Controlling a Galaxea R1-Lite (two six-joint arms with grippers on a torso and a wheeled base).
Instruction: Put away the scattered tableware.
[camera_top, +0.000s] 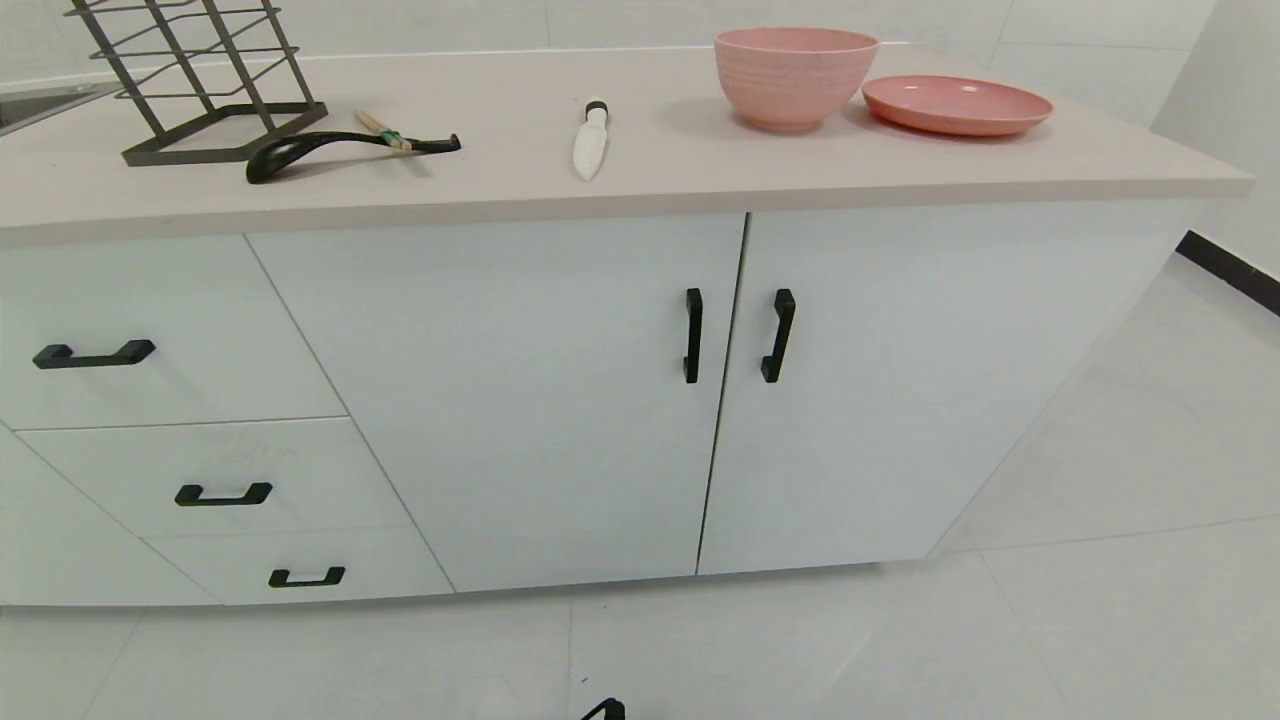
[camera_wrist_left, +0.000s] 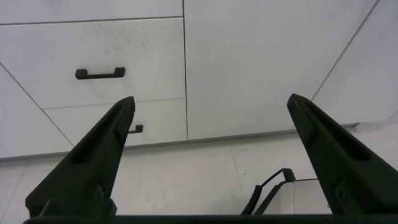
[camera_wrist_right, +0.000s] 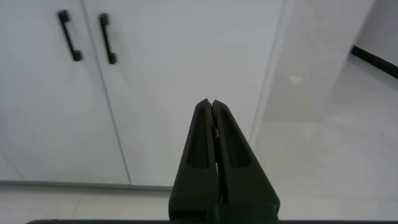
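On the beige countertop (camera_top: 640, 180) lie the scattered pieces. A pink bowl (camera_top: 795, 76) stands at the back right with a pink plate (camera_top: 957, 104) beside it. A white knife (camera_top: 592, 140) lies mid-counter. A black ladle (camera_top: 340, 150) rests left of it, with wooden chopsticks (camera_top: 382, 129) lying across its handle. My left gripper (camera_wrist_left: 210, 107) hangs low before the lower drawers, fingers (camera_wrist_left: 99, 155) spread wide with nothing between them. My right gripper (camera_wrist_right: 212, 107) is held low before the cabinet doors, its fingers pressed together and holding nothing.
A dark wire rack (camera_top: 200, 75) stands at the counter's back left, beside a sink edge (camera_top: 40, 100). Below are three drawers with black handles (camera_top: 93, 354) and two doors with handles (camera_top: 692, 335) (camera_top: 778, 335). Tiled floor (camera_top: 1120, 560) lies open to the right.
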